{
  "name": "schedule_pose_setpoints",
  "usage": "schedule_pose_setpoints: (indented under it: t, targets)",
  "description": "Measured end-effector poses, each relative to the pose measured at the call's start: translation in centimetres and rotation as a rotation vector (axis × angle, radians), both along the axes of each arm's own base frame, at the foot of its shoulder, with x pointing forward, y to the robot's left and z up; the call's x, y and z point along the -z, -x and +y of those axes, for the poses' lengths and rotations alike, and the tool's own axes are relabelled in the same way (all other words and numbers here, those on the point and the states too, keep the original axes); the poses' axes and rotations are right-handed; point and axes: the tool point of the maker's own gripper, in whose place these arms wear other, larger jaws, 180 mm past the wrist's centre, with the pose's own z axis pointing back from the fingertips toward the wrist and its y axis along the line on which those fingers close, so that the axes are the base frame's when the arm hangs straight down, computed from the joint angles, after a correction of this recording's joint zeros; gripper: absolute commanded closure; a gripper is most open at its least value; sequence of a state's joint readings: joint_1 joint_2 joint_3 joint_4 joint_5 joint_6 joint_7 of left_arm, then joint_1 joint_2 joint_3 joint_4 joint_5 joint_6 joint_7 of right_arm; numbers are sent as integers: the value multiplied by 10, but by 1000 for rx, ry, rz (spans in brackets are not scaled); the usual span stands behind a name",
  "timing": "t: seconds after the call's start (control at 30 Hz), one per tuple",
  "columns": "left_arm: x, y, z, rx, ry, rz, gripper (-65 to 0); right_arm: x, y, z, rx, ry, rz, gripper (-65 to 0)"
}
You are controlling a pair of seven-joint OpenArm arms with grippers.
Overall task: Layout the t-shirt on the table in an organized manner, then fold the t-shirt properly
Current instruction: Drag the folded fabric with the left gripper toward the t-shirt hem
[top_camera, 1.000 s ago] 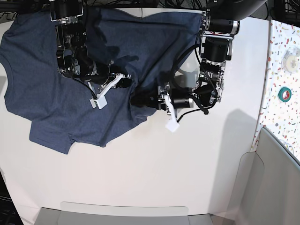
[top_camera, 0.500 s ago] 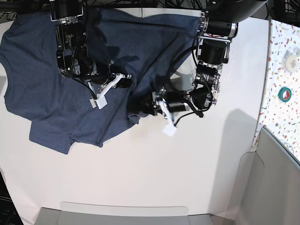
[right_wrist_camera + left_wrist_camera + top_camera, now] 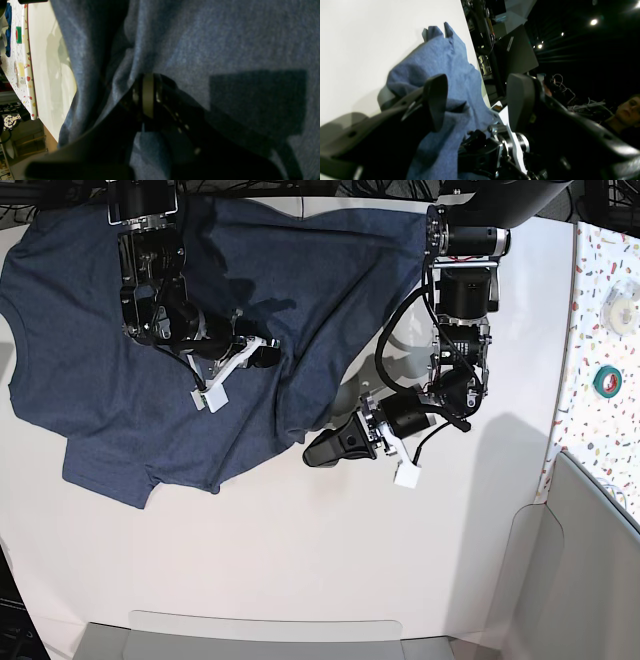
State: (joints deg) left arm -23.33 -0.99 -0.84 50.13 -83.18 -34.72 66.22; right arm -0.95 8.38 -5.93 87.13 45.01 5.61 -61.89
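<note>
Jaws of the left gripper (image 3: 475, 102) were seen spread wide in the left wrist view, nothing held between them, with a bunched edge of the shirt (image 3: 450, 75) lying past them on the white table (image 3: 370, 37). In the right wrist view the right gripper (image 3: 148, 96) was shut, pinching a fold of the shirt (image 3: 225, 37). From the base view the shirt (image 3: 150, 390) was spread rumpled over the table's (image 3: 300, 550) upper left, the right gripper (image 3: 262, 355) set on it and the left gripper (image 3: 325, 450) just beside its lower edge.
</note>
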Motion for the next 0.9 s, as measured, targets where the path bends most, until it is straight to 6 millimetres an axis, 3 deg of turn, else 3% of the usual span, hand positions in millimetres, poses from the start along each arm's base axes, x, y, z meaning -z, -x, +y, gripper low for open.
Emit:
schedule_pose_setpoints:
  t: [0.1, 0.23, 0.3, 0.4, 0.47, 0.7, 0.9]
  targets:
    - [5, 2, 4, 18, -34, 3, -354, 0, 0, 0, 0, 0, 0, 0]
    - [36, 13, 18, 154, -313, -3, -354, 0, 0, 0, 0, 0, 1, 0]
    - [40, 8, 21, 186, -414, -37, -354, 0, 0, 0, -1, 1, 1, 0]
    - [50, 3, 13, 198, -519, -25, -354, 0, 0, 1, -3, 1, 1, 0]
    - [65, 9, 10, 215, -579, 21, -355, 0, 0, 1, -2, 0, -1, 0]
    - [70, 11, 8, 212, -589, 33, -355, 0, 0, 0, -3, 2, -1, 0]
    - [72, 21, -16, 217, -528, 37, -354, 0, 0, 1, -3, 1, -2, 0]
